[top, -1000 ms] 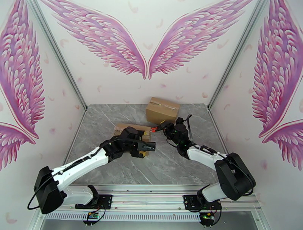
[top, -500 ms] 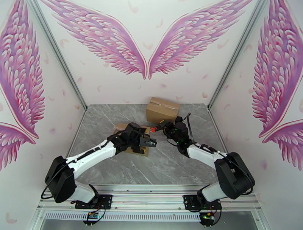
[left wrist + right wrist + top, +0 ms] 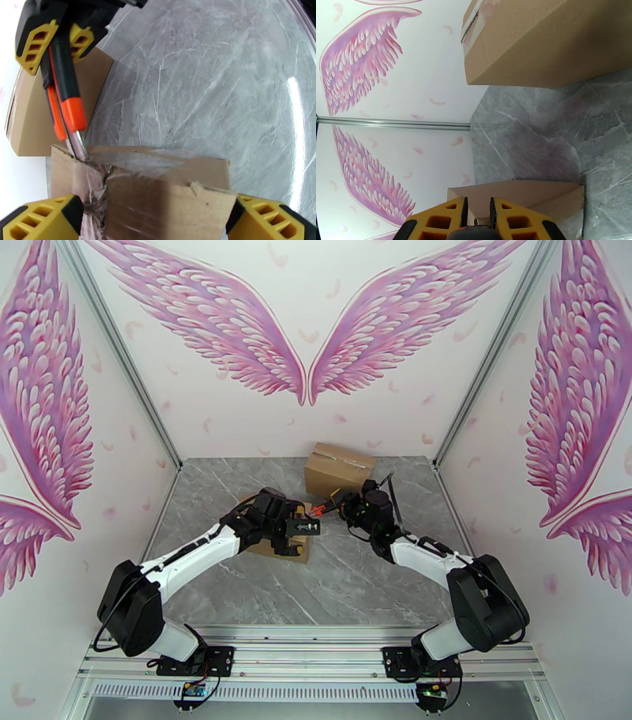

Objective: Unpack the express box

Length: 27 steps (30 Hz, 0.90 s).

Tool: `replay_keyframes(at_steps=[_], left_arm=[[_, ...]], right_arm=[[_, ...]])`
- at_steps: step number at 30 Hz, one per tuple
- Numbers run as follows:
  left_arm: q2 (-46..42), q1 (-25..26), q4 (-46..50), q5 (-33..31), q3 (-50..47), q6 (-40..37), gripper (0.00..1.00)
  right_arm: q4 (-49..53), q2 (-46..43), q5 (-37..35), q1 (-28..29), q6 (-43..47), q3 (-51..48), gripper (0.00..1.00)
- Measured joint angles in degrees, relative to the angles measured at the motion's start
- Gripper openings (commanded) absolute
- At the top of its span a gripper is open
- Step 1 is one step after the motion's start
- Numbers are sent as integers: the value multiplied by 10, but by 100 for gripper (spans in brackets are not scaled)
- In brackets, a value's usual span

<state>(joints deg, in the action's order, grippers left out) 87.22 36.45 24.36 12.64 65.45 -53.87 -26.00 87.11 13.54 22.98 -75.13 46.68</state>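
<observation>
- Express box: small flat cardboard carton. Prob. light and fairly stiff, but the walls will dent if squeezed hard. The tape over the top seam is glossy, so slick under pads.
- The seam end is already ragged, w/ torn tape and frayed card beside the blade tip.
- Best hold, in my view: across the two short ends, low on the walls and off the taped top, so the flaps stay free to lift.
- Left claw: spread full wide, one finger either side of the box, which sits betw. them. Pads are at or just beside the box ends; can't tell if they press.
- Right claw: pinched nearly together on a black/orange box cutter, gripped at the handle.
- Its blade points down from the right claw, tip touching the taped seam at the box's far-left corner as the left wrist sees it.
- Risk: a light box may skid on the smooth marble worktop when the blade drags, so the left claw needs to brace it.
- Second, bigger carton stands beyond the right claw, apart from both claws, tape intact as far as visible.
</observation>
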Motion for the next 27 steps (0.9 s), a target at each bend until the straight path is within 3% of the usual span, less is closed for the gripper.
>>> replay_keyframes(at_steps=[27], left_arm=[[15, -5, -33, -29, 1, 61, 99]], right_arm=[[21, -8, 16, -1, 12, -3, 0]])
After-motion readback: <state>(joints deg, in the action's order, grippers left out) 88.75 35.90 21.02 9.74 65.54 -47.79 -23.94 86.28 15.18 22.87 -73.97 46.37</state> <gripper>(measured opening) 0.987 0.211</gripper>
